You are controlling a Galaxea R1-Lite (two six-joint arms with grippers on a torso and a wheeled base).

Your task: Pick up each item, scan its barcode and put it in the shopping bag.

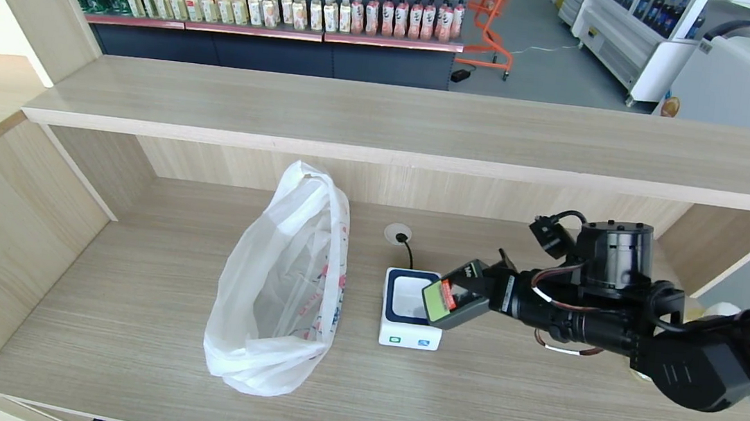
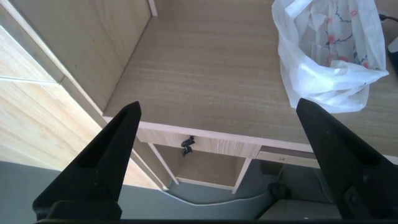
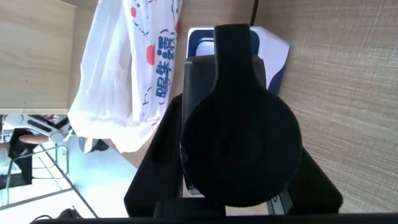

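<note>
One wide wooden counter [image 1: 535, 409] carries everything, with a raised ledge along its far side and a shelf of bottles [image 1: 264, 7] in the room beyond. The white shopping bag [image 1: 283, 284] stands open left of centre, red print down its right side. Near it on the right, not touching, sits the white-and-blue scanner [image 1: 404, 332], its cable [image 1: 406, 248] running to a round hole in the counter behind. The right gripper [image 1: 460, 295] is over the scanner's right edge, pinching a small green-and-red pack [image 1: 442, 301] just above the scanner. The left gripper [image 2: 217, 106] hangs beyond the counter's near left edge, fingers spread wide with nothing between them
</note>
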